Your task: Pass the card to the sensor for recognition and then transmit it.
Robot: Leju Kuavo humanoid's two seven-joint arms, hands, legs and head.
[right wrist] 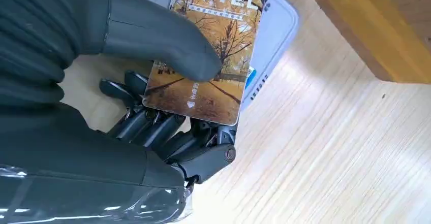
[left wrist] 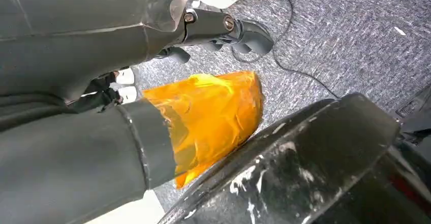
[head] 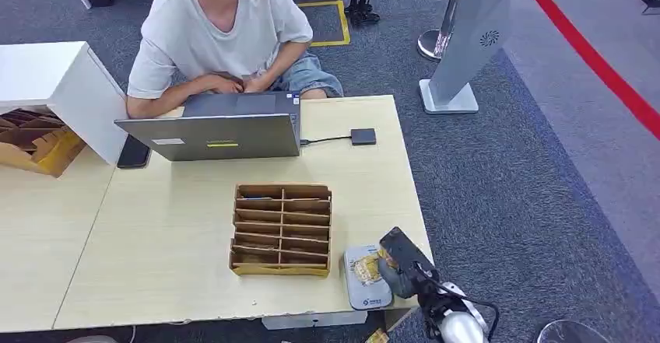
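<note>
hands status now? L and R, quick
Left hand: hanging over the carpet, fingers curled, nothing in it; open.
Right hand: holding the hotel card between thumb and fingers, over the grey sensor.

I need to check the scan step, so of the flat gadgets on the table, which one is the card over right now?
The pale grey sensor pad at the table's near edge, beside the cardboard organizer. The right hand holds the card over it; the small dark box by the laptop sits far off.

Glossy printed card [right wrist: 211,51], matt pale wood-grain table [right wrist: 330,148], brown cardboard organiser [head: 282,230], rough grey carpet [head: 529,203]
</note>
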